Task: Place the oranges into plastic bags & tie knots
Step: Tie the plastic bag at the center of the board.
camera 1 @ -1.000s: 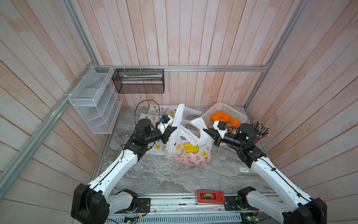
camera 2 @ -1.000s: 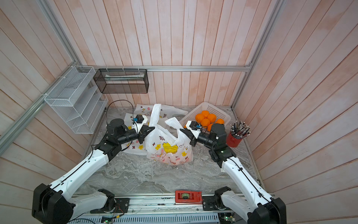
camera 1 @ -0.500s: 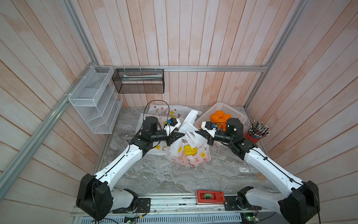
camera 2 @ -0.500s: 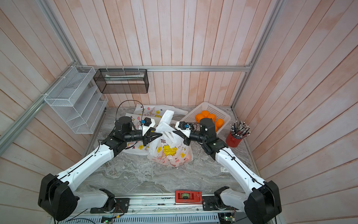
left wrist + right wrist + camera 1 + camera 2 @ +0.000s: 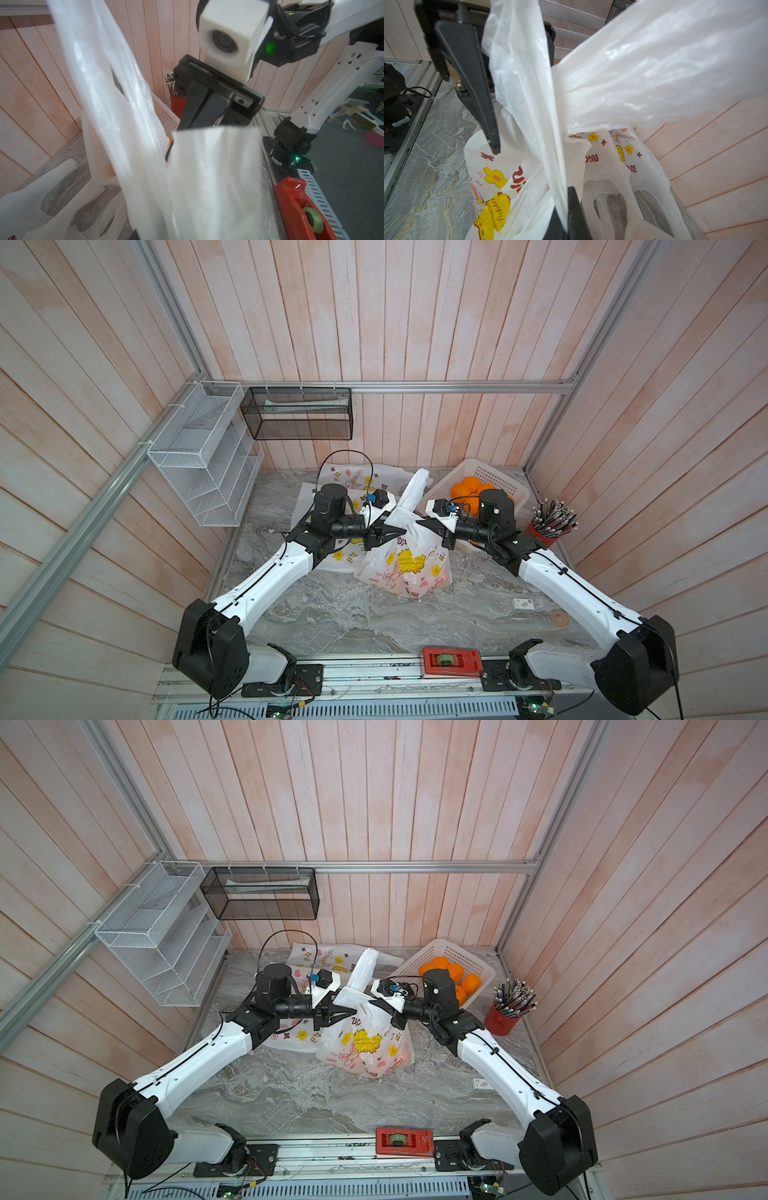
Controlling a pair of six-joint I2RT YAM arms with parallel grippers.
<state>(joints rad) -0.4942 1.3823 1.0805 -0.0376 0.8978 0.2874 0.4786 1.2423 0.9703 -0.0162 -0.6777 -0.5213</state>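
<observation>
**Right gripper pinching a strap, left fingers parted around it**

I have the printed bag [image 5: 409, 568] sitting mid-table, with oranges [image 5: 444, 577] glowing faintly through its lower side. The loose oranges [image 5: 467, 491] sit in the white basket [image 5: 496, 481] behind my right arm.

My right gripper [image 5: 420, 524] is clamped on one handle strap [image 5: 560, 187], and its wrist view shows the plastic nipped between the jaws. My left gripper [image 5: 386, 533] faces it with its fingers [image 5: 471, 89] parted to a middling gap. The strap passes between them without being pinched.

The other handle [image 5: 414, 489] stands up just behind both grippers. Its long axis leans towards the back wall, across the line between my arms. Both tips are near its base, and I judge the free left one should take the strap the right one holds. No knot yet.
</observation>
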